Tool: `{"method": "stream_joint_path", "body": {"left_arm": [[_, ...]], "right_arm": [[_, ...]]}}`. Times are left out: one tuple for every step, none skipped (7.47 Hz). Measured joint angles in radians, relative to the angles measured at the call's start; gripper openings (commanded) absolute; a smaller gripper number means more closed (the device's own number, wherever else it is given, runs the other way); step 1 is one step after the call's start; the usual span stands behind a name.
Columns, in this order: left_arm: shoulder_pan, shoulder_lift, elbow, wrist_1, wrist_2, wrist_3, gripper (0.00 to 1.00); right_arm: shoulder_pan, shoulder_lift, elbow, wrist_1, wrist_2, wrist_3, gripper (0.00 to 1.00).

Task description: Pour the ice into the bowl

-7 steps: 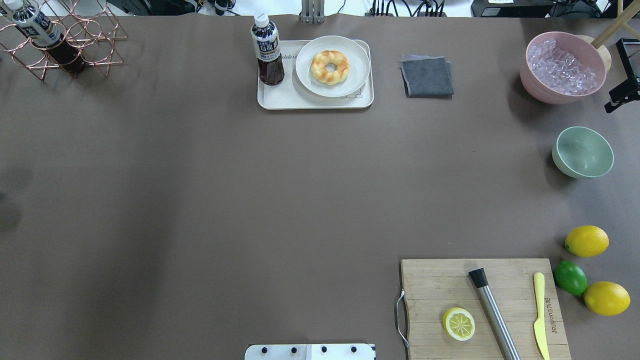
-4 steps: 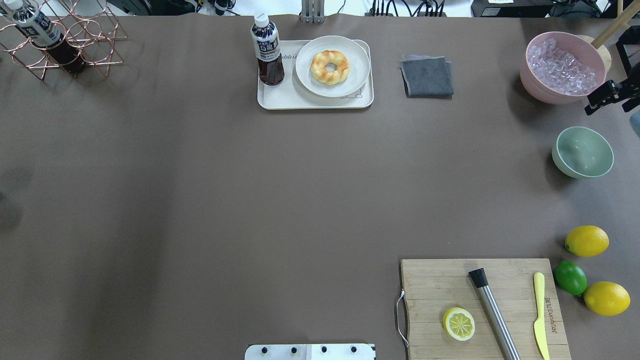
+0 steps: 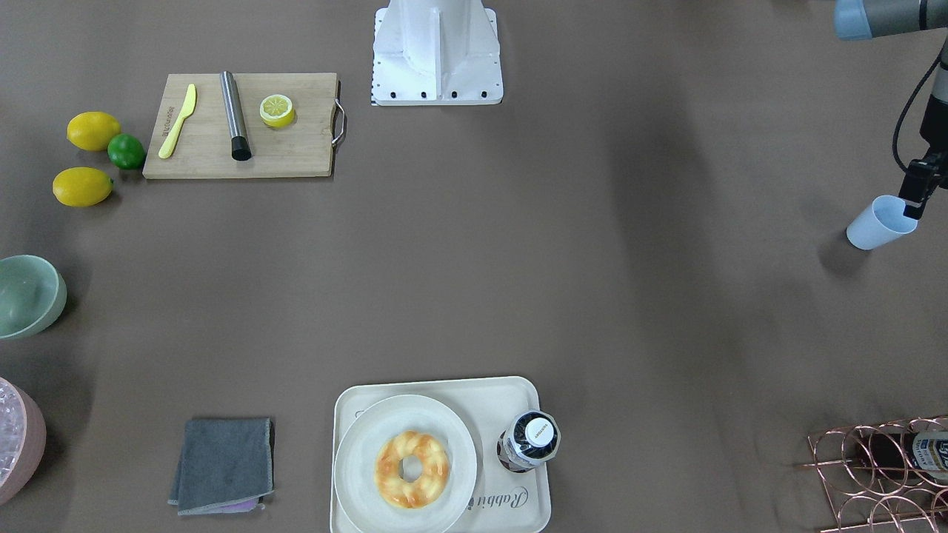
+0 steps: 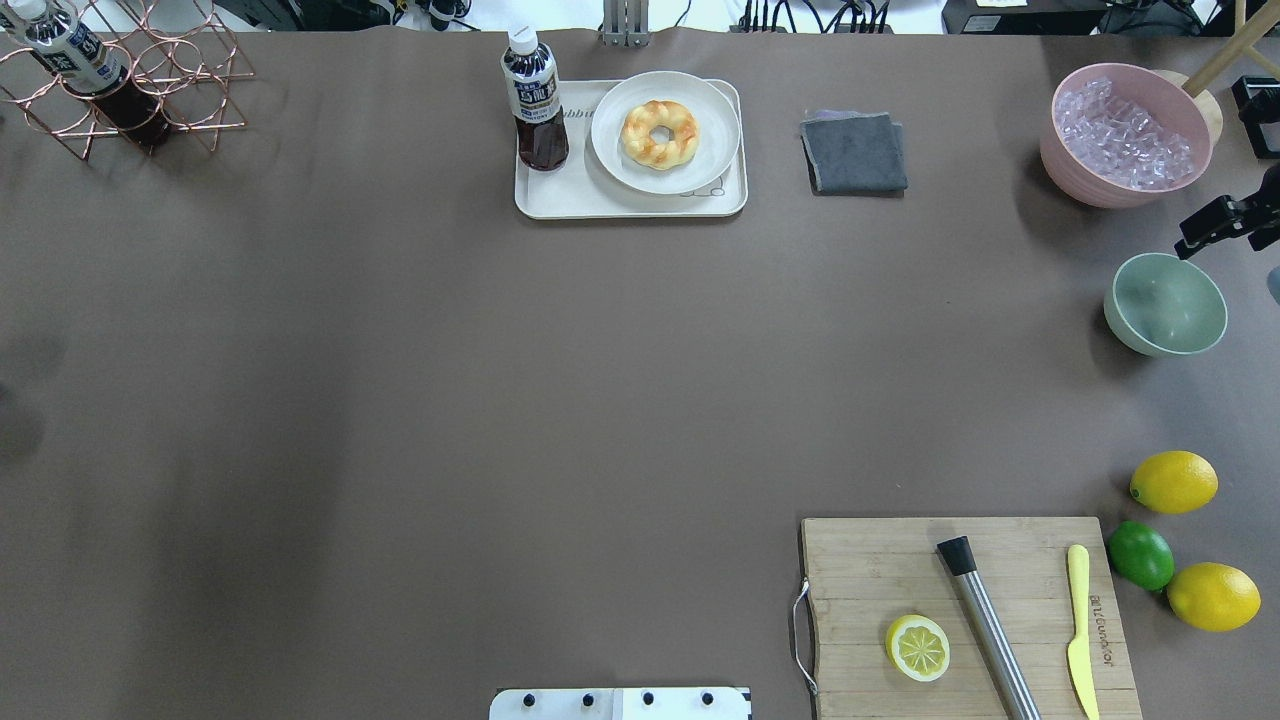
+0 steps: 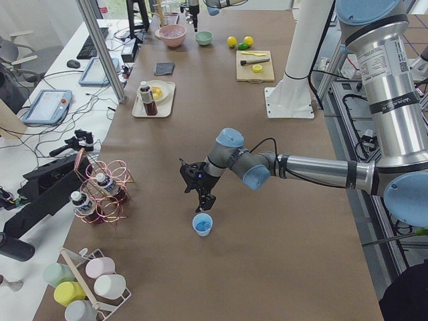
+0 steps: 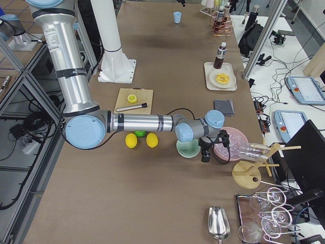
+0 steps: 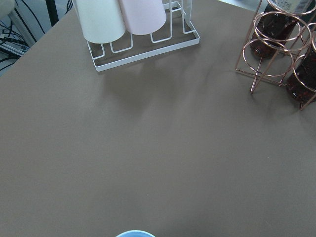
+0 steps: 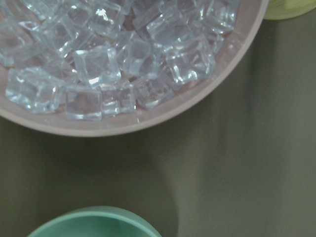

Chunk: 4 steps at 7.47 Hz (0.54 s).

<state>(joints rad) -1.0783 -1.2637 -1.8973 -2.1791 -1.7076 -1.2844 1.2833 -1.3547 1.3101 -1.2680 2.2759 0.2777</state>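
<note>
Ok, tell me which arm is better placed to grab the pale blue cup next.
Left. The left gripper is above and beside the pale blue cup. The right gripper hangs far from it, between the pink tub and the green bowl.

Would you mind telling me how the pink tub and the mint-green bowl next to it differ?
The pink tub is larger and wider than the mint-green bowl. The tub holds a heap of clear ice cubes, while the bowl looks empty. The tub is pink and the bowl is pale green. Both are round, matte and upright, and they stand apart from each other on the robot's right side.
</note>
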Motion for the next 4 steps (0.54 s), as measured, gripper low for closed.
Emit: {"method": "stream_joint_path", "body": {"left_arm": [[0.064, 0.001, -0.001, 0.001, 0.069, -0.077, 0.97], [0.108, 0.002, 0.000, 0.008, 0.123, -0.137, 0.97], [0.134, 0.003, 0.000, 0.027, 0.162, -0.184, 0.97], [0.150, 0.014, 0.000, 0.046, 0.191, -0.223, 0.97]], "right_arm": [[-0.006, -0.023, 0.018, 0.008, 0.001, 0.002, 0.94], [-0.020, -0.043, 0.023, 0.041, 0.001, 0.012, 0.94], [-0.042, -0.059, 0.015, 0.091, -0.002, 0.036, 0.64], [-0.059, -0.072, 0.007, 0.131, -0.009, 0.056, 0.40]]}}
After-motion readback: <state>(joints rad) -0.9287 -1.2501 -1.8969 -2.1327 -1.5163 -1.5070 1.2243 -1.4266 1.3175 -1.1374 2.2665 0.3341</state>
